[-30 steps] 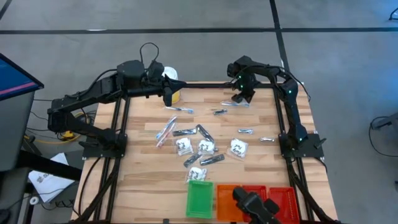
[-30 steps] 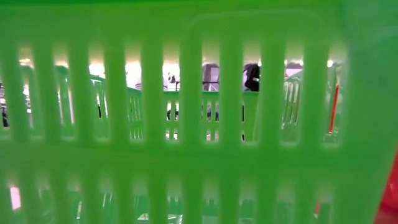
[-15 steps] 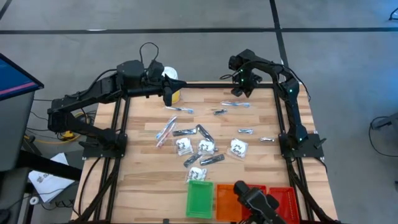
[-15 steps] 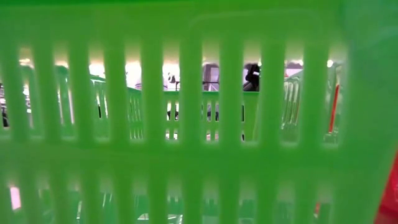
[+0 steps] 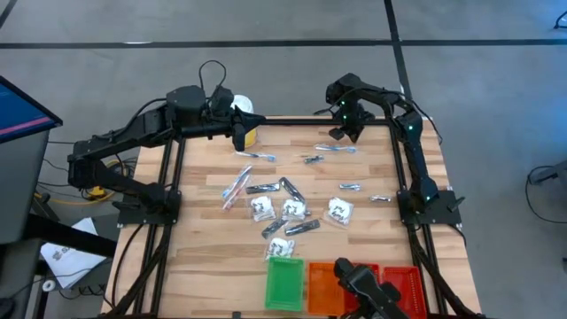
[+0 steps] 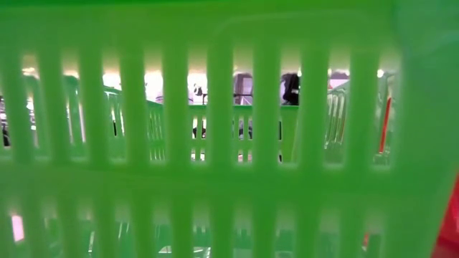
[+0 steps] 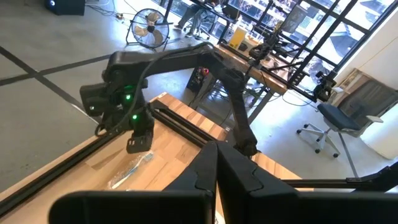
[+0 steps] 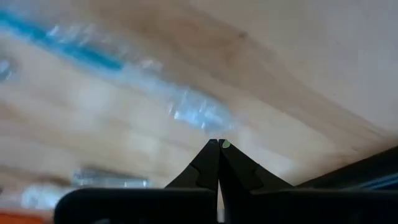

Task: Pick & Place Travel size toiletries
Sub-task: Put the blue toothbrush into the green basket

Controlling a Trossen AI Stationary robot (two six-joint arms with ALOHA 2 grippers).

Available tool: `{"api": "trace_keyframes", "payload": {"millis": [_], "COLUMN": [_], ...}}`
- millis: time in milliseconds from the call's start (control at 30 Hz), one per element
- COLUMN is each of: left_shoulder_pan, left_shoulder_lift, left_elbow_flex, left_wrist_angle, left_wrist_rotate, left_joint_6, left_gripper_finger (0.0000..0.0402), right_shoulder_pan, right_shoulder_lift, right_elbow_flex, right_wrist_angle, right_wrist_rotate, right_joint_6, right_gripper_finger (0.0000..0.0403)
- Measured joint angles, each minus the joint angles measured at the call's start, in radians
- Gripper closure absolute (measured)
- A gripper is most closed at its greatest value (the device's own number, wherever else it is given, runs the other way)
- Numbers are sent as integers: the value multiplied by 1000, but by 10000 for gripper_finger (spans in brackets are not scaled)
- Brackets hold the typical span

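Observation:
The travel size toiletries lie loose on the wooden table (image 5: 204, 248): white packets (image 5: 293, 209), dark tubes (image 5: 264, 188), clear-wrapped sticks (image 5: 237, 186) and silvery pieces (image 5: 350, 186). One clear-wrapped, blue-tinted stick (image 5: 337, 148) (image 8: 124, 74) (image 7: 130, 174) lies flat near the far right corner. My right gripper (image 5: 345, 133) (image 8: 219, 144) (image 7: 138, 144) is shut. It points steeply down just beyond that stick, and nothing shows between its fingers. My left gripper (image 5: 239, 135) (image 7: 216, 149) is shut and held high at the far left, next to the tub.
A white-lidded tub with a yellow label (image 5: 246, 122) stands at the far edge. Green (image 5: 284, 282), orange (image 5: 321, 285) and red (image 5: 403, 282) trays line the near edge. The green tray's slotted wall (image 6: 215, 143) fills the low view. Black frame rails (image 5: 403, 168) run along the table's sides.
My right gripper has shifted slightly toward the far edge and come partly back over the clear-wrapped stick. Its wrist has rolled a little and it has stayed shut. The toiletries lie as before.

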Motion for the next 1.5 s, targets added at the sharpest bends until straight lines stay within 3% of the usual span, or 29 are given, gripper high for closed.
{"api": "trace_keyframes", "payload": {"millis": [633, 967, 1133, 1367, 1500], "left_shoulder_pan": [-19, -18, -18, -18, -18], "left_shoulder_lift": [0, 0, 0, 0, 0], "left_elbow_flex": [0, 0, 0, 0, 0], "left_wrist_angle": [1, 2, 2, 2, 2], "left_wrist_rotate": [8, 4, 0, -1, -2], "left_joint_6": [-21, -2, -2, -2, -2], "left_gripper_finger": [401, 401, 401, 401, 401], "right_shoulder_pan": [-33, -31, -27, -34, -41], "right_shoulder_lift": [14, 5, 5, 5, 4], "right_elbow_flex": [0, 35, 95, 276, 418], "right_wrist_angle": [-1, -1, -1, 7, 75], "right_wrist_rotate": [-24, -158, -237, -460, -477], "right_joint_6": [64, 51, 53, 118, 157], "right_gripper_finger": [403, 403, 403, 403, 403]}}
